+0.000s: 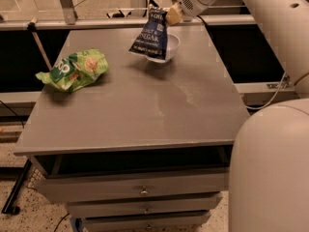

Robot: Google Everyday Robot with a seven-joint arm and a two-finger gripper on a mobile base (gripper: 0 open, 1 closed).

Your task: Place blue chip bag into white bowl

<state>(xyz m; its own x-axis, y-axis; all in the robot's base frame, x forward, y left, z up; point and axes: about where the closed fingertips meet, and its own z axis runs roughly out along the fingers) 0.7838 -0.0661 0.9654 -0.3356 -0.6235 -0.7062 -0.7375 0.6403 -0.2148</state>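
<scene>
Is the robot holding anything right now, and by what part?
The end effector, above the white bowl, holds the blue chip bag by its top edge.
</scene>
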